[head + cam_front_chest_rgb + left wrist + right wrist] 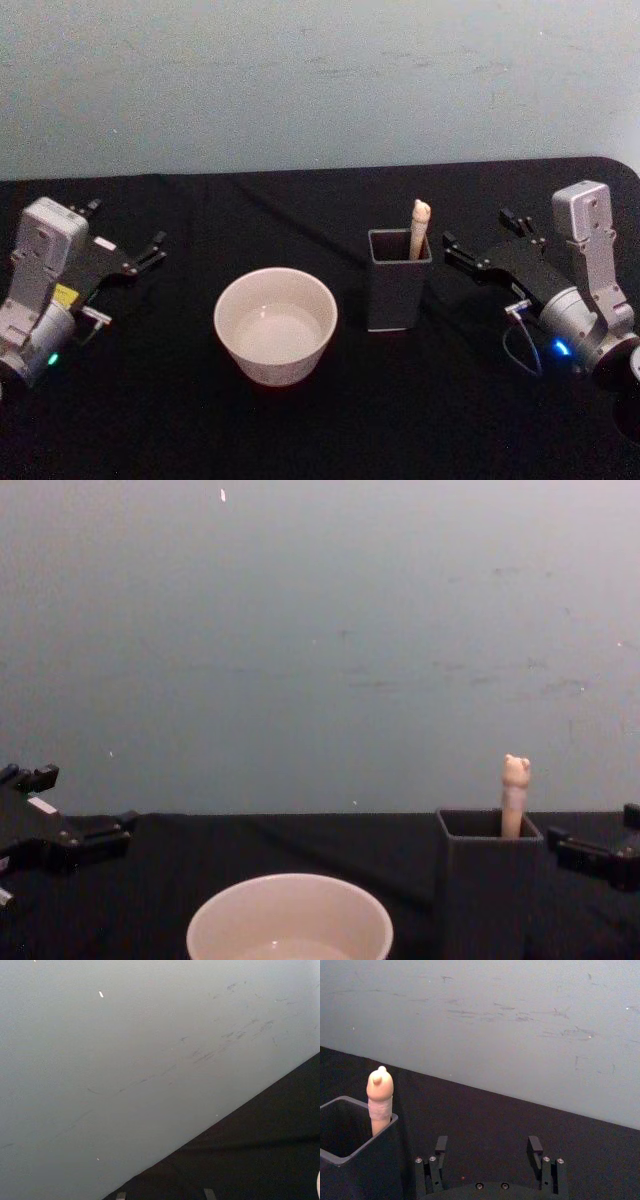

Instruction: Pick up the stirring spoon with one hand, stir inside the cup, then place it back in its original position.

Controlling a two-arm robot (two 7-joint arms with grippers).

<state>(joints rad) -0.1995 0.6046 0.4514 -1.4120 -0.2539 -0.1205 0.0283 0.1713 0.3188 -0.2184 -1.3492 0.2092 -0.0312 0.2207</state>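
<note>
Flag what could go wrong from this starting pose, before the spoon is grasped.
The stirring spoon leans in a back corner of the tall holder, so the open right gripper beside it might clip a wall and tip it. The cup seems to hold liquid, so stirring could slosh it. The left gripper rests farther off.
</note>
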